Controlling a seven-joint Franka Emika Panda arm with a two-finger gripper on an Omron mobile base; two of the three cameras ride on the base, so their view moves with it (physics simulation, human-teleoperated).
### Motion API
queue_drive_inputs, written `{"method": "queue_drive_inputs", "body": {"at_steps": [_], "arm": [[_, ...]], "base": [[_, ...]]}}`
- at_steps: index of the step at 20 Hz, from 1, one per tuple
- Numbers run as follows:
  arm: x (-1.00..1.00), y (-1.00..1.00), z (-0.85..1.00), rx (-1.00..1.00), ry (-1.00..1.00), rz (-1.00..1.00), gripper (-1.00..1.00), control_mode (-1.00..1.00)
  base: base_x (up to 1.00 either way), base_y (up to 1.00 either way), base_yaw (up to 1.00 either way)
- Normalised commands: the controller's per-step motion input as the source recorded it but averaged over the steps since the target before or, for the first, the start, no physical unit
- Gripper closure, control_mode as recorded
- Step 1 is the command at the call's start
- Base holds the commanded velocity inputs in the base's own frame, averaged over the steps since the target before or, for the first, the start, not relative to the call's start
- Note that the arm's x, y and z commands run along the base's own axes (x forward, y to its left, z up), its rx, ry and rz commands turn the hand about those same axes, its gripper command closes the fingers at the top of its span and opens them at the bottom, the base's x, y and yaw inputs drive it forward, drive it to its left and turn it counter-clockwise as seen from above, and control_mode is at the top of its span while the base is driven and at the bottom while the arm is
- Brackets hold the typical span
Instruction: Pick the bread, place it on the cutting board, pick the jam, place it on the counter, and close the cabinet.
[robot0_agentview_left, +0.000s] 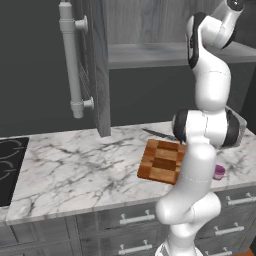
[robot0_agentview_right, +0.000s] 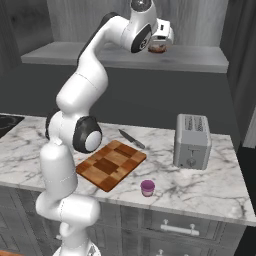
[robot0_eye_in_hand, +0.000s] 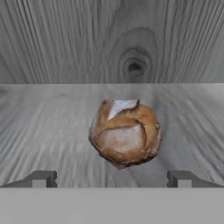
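Note:
The bread (robot0_eye_in_hand: 125, 137), a round brown roll with a pale patch on top, sits on the grey wood shelf of the cabinet (robot0_eye_in_hand: 52, 122). My gripper (robot0_eye_in_hand: 111, 177) is open, fingertips spread wide just short of the roll. In the right base view the gripper (robot0_agentview_right: 161, 40) is up at the shelf, right by the bread (robot0_agentview_right: 158, 49). The checkered cutting board (robot0_agentview_right: 111, 164) lies bare on the counter (robot0_agentview_right: 210, 185). The pink-purple jam (robot0_agentview_right: 147, 188) stands on the marble near the front edge, right of the board. The cabinet door (robot0_agentview_left: 95, 65) stands open.
A grey toaster (robot0_agentview_right: 192, 141) stands at the right of the counter. A knife (robot0_agentview_right: 131, 139) lies behind the board. The black stovetop (robot0_agentview_left: 10, 160) is at the far left. The door's long bar handle (robot0_agentview_left: 70, 55) juts out at upper left.

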Motion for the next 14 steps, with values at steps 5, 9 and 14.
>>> {"method": "queue_drive_inputs", "body": {"at_steps": [5,9,14], "arm": [[0.35,-0.06,0.00,0.00,0.00,0.00,-1.00,-1.00],[0.29,-0.11,0.00,0.00,0.00,0.00,-1.00,-1.00],[0.17,-0.09,0.00,0.00,0.00,0.00,-1.00,-1.00]], "base": [[0.00,0.00,0.00],[0.00,0.00,0.00],[0.00,0.00,0.00]]}}
